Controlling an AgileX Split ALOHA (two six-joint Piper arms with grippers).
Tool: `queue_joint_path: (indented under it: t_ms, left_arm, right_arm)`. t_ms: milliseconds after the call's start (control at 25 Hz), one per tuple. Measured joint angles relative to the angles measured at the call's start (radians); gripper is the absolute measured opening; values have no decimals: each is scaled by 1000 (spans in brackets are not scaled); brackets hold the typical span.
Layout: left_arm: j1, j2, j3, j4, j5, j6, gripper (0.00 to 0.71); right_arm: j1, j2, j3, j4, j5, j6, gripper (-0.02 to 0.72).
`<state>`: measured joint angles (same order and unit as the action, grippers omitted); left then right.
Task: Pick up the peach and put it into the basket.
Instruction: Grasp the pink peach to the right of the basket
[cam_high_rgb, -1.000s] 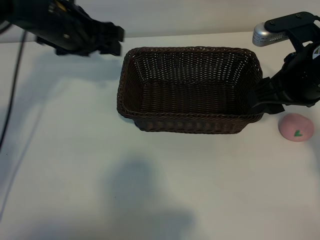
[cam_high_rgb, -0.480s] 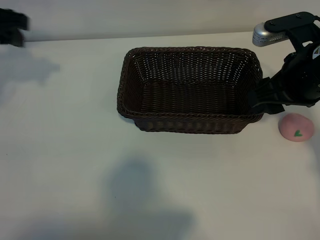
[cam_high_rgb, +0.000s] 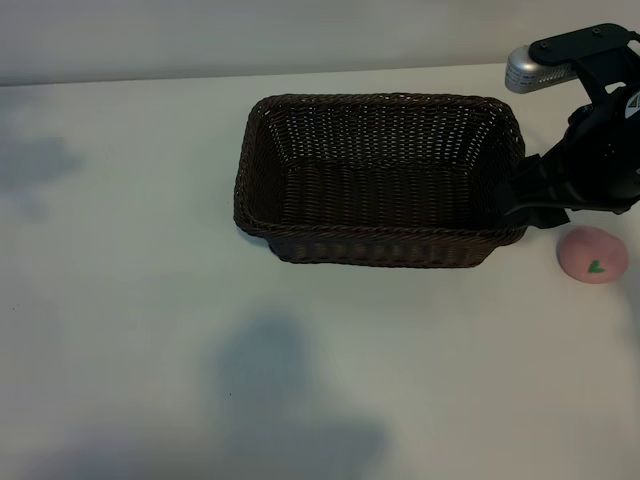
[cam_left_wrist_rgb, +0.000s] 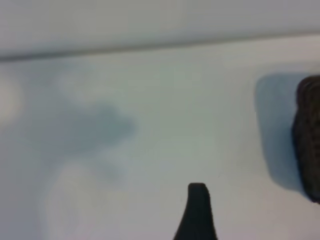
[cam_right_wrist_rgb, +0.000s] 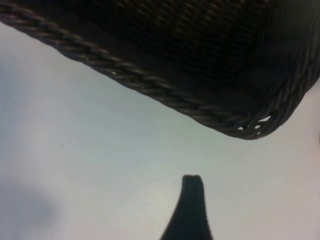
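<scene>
Peach (cam_high_rgb: 592, 255) on desk (cam_high_rgb: 130, 300), just beside basket (cam_high_rgb: 380, 180) right end, outside it. Right tool (cam_high_rgb: 530, 200) shut, empty, at basket's right rim, near peach. Left tool out of exterior view; width cannot tell. Risks: tool snags rim; round peach rolls off from finger nudge.
</scene>
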<state>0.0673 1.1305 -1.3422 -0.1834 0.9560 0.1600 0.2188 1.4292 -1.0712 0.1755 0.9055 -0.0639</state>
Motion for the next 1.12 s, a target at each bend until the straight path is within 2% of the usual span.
queue_joint_path:
  t_ms: [160,280,720,920,1120]
  left_arm:
    - [0,-205,147,0,-74,7,594]
    - [0,-385,261,1,-84,18,594]
    - [0,-976,671,20,70,21,594]
    - [0,-1107,736,80,178,-44,593]
    - [0,-1139,791,121,195,-74,593]
  right_arm:
    - [0,0,0,0,-1,0,594]
    - [0,0,0,0,-2,0,594]
    - [0,0,0,0,-3,0,594]
    - [0,0,0,0,-5,0,594]
    - [0,0,0,0,-15,-1,594]
